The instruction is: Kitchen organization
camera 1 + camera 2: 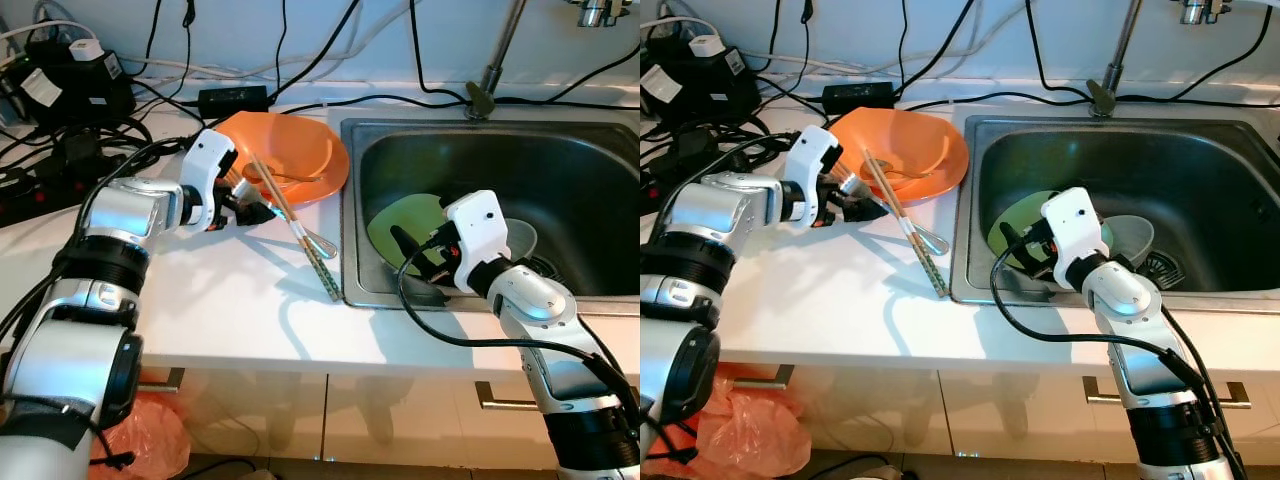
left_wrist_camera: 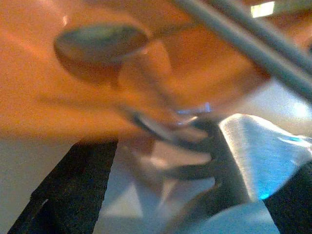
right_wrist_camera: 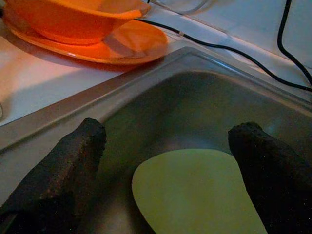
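Note:
An orange bowl sits on an orange plate on the white counter, left of the sink, with a spoon inside it. Wooden chopsticks lie from the bowl's rim down onto the counter, beside a metal fork. My left gripper is at the bowl's near edge, fingers apart; the blurred left wrist view has the fork's tines between them. My right gripper hangs open inside the sink, just over a green plate.
A grey bowl stands in the sink right of the green plate, near the drain. The tap pipe rises behind. Power strips and black cables crowd the back left counter. An orange bag lies on the floor.

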`<state>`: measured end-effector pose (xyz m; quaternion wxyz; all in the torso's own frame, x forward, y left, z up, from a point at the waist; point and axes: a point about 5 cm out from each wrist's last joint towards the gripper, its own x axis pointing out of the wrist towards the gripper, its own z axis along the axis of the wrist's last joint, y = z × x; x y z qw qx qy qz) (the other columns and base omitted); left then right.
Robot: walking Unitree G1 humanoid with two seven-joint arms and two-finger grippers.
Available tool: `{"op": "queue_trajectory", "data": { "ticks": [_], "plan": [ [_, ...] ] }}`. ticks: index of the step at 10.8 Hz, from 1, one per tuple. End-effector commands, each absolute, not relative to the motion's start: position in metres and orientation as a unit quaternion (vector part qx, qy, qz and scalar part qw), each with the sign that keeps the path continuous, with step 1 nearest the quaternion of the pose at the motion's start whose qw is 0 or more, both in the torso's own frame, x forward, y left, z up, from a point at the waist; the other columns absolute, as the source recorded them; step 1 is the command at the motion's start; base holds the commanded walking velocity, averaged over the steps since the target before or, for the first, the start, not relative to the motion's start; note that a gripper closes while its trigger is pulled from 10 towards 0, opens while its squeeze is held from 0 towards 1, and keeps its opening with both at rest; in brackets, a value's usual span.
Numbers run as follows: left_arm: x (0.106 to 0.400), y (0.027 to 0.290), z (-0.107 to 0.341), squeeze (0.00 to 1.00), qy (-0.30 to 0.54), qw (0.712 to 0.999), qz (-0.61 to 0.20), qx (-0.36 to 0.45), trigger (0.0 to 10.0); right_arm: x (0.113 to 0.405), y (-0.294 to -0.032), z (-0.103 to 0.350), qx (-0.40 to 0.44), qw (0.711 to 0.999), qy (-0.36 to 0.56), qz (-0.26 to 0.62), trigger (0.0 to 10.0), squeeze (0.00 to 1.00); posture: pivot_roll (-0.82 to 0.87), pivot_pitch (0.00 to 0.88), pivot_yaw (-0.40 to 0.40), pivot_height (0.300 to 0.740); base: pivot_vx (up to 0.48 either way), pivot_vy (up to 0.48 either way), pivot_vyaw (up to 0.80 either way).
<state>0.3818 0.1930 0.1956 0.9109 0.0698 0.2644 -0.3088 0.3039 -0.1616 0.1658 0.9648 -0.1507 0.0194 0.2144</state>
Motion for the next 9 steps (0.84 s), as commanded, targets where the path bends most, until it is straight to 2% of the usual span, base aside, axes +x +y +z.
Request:
{"op": "queue_trajectory", "data": {
  "ticks": [1, 9],
  "plan": [
    [0.379, 0.196, 0.195, 0.0, 0.276, 0.907, -0.31, 0.076, 10.0, 0.304, -0.159, 0.166, -0.149, 0.963, 0.019, 0.221, 10.0, 0.0, 0.09, 0.026, 0.044, 0.74, 0.0, 0.0, 0.0],
    [0.354, 0.192, 0.205, 0.0, 0.272, 0.897, -0.337, 0.088, 10.0, 0.305, -0.154, 0.163, -0.144, 0.963, 0.018, 0.226, 10.0, 0.0, 0.12, 0.021, 0.049, 0.74, 0.0, 0.0, 0.0]
  ]
}}
